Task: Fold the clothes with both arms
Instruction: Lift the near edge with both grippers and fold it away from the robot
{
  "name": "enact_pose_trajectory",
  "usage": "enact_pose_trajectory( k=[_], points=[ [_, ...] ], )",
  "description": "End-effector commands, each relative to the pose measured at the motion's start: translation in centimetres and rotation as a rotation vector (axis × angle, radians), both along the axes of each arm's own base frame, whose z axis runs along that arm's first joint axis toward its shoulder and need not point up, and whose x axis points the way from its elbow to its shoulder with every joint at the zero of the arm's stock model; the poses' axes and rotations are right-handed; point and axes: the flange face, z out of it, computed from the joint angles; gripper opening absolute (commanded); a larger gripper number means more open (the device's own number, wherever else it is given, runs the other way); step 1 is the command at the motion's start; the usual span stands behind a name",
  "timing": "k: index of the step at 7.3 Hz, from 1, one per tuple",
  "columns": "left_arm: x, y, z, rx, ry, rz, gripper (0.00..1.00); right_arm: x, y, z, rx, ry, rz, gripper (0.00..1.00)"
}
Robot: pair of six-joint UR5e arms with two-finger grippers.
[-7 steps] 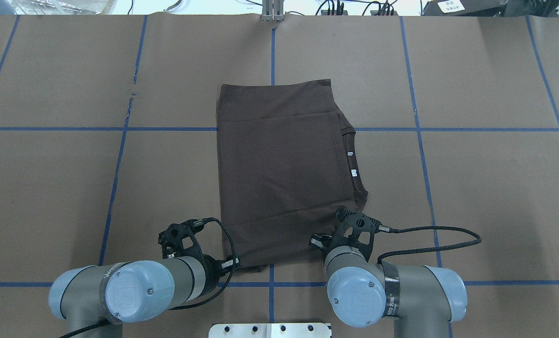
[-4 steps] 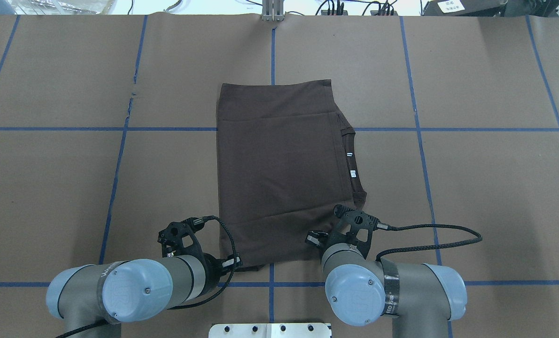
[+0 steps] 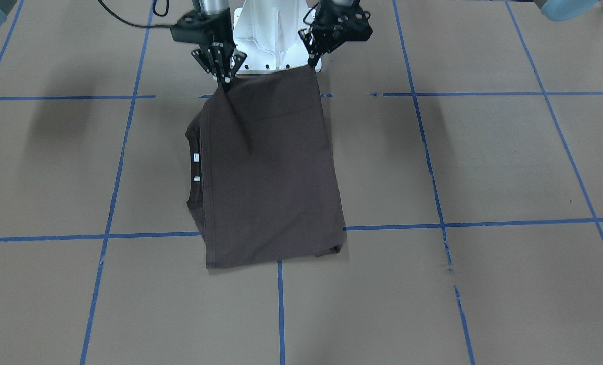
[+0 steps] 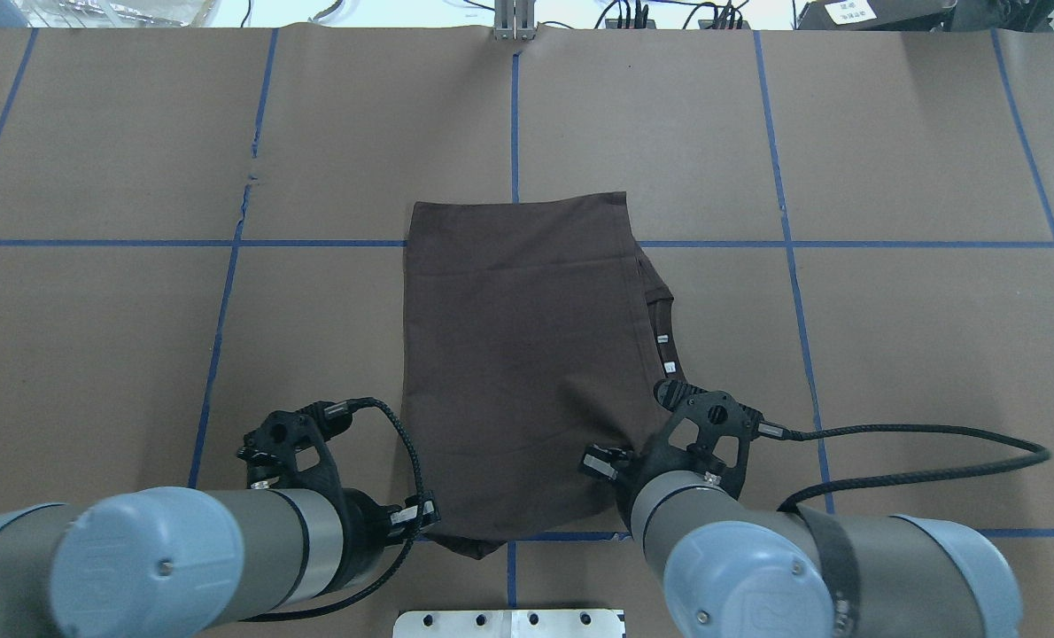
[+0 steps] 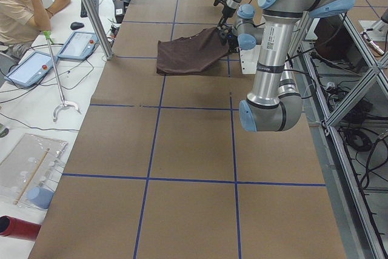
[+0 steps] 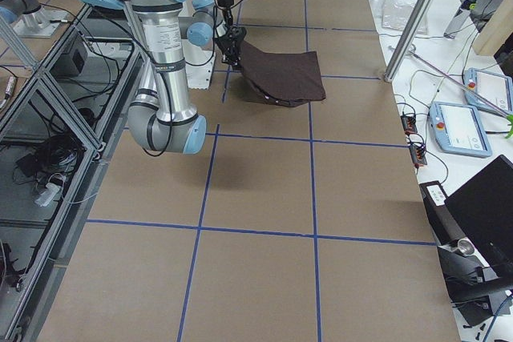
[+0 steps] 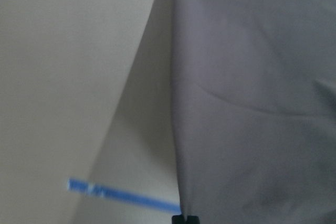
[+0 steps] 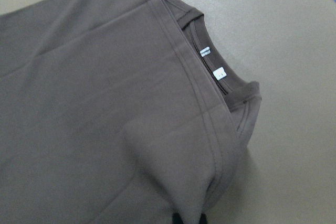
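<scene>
The clothes are one dark brown T-shirt [image 3: 271, 172], folded to a rectangle. Its far part lies on the table and its near edge hangs lifted. The ribbed collar [image 3: 192, 167] with white tags [image 3: 196, 157] shows on my right side. My left gripper [image 3: 312, 65] is shut on the near left corner, and my right gripper [image 3: 226, 83] is shut on the near right corner by the collar. From overhead, both wrists hide the fingers over the T-shirt [image 4: 518, 354]. The right wrist view looks down on the collar [image 8: 231, 85]; the left wrist view shows the T-shirt's edge [image 7: 252, 77].
The table [image 4: 890, 354] is covered in brown paper with a grid of blue tape. The white base pedestal [image 3: 276, 35] stands just behind the grippers. A metal pole [image 5: 91, 13] rises at the far edge. A person [image 5: 24, 4] sits beyond it beside tablets.
Both grippers have risen and drawn back toward the robot's base, lifting the T-shirt's near edge. The T-shirt's far edge has slid toward the robot.
</scene>
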Motion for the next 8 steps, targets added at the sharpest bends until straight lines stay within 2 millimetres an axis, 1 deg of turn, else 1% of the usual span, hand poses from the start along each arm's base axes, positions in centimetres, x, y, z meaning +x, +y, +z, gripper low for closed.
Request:
enact_pose_trajectory(
  k=[1,2,3,4,5,6,7,8],
  points=[
    [-5.5,1.2,-2.8,-0.014,0.001,0.027,0.00,4.5,2.7,-2.8,-0.029,-0.023,-0.033,0.00],
    [-4.9,1.2,-2.7,-0.014,-0.006,0.027,0.00,4.3,2.7,-2.7,-0.029,-0.015,-0.032,0.00],
    [-4.8,1.1,-2.9,-0.008,-0.004,0.030,0.00,3.9,2.7,-2.4,-0.029,-0.004,-0.032,0.00],
    [-4.3,0.9,-2.7,-0.001,-0.012,0.031,0.00,2.9,2.9,-2.2,-0.028,0.011,-0.038,0.00],
    [-3.6,-0.5,-3.7,0.082,-0.015,0.042,0.00,2.2,1.6,-2.1,-0.024,0.025,-0.016,0.00],
    [-3.3,-4.3,-3.5,0.135,-0.049,-0.001,0.00,1.7,-0.8,-2.5,-0.018,0.035,0.022,0.00],
    [-2.9,-8.3,-3.7,0.189,-0.090,-0.039,0.00,0.7,-3.5,-2.6,0.006,0.070,0.048,0.00],
    [-2.6,-11.0,-3.1,0.212,-0.127,-0.066,0.00,-0.1,-5.9,-2.3,-0.016,0.096,0.068,0.00]
  ],
)
